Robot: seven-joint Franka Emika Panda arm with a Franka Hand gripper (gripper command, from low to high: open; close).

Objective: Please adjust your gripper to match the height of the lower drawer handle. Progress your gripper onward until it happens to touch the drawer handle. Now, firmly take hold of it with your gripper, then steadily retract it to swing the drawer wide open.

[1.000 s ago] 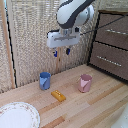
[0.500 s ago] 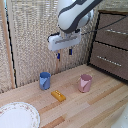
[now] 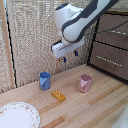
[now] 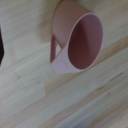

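My gripper (image 3: 69,56) hangs in the air left of the cabinet in the exterior view, its two dark-blue fingers (image 3: 63,59) apart and empty. The lower drawer (image 3: 119,67) is shut, a dark brown front at the exterior view's right. Its thin silver handle (image 3: 109,60) runs level across it, well to the right of the gripper and a little lower. The wrist view looks down on a pink cup (image 4: 75,42) on the wooden table. A dark fingertip (image 4: 1,47) shows at that view's edge.
The upper drawer (image 3: 114,27) with its own silver bar sits above the lower one. On the wooden table (image 3: 100,107) stand a blue cup (image 3: 45,80), a pink cup (image 3: 85,83), an orange block (image 3: 58,95) and a white plate (image 3: 17,116). A woven screen stands behind.
The gripper has moved slightly down and toward the exterior view's right, nearer the cabinet. The cups, block, plate and drawers have not moved.
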